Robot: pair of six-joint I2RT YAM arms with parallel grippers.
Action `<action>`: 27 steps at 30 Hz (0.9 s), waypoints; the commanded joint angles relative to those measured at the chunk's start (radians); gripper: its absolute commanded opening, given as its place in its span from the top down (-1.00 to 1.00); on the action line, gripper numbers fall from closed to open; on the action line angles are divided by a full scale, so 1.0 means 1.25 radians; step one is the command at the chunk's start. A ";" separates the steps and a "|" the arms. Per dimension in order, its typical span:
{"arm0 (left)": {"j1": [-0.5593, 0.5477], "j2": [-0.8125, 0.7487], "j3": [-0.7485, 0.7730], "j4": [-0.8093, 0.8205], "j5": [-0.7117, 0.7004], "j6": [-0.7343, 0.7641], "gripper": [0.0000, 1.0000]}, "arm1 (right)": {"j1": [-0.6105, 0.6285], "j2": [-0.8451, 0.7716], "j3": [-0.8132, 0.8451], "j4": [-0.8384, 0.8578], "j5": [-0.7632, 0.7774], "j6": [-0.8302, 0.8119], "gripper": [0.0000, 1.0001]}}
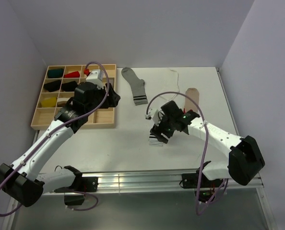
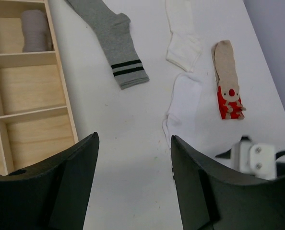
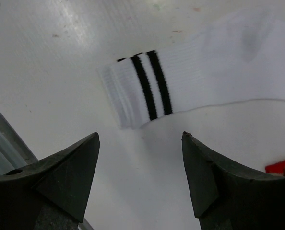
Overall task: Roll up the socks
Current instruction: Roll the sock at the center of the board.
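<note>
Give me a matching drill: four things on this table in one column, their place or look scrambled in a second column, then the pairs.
Column one
1. grey sock
2. striped white sock
3. beige sock
4. tray

Column two
a. lies right by the open right tool
b. split into compartments
c. flat, just right of the tray
d. red patterned end

Pairs: 1-c, 2-a, 3-d, 4-b
</note>
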 commanded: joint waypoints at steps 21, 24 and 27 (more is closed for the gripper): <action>0.066 -0.051 -0.030 0.086 0.003 -0.028 -0.33 | 0.204 0.166 -0.077 0.132 0.156 -0.057 -0.29; 0.066 -0.046 -0.044 0.098 0.011 -0.033 -0.32 | 0.205 0.180 -0.082 0.135 0.163 -0.055 -0.17; 0.067 -0.043 -0.057 0.109 0.019 -0.038 -0.32 | 0.207 0.177 -0.083 0.127 0.160 -0.048 -0.04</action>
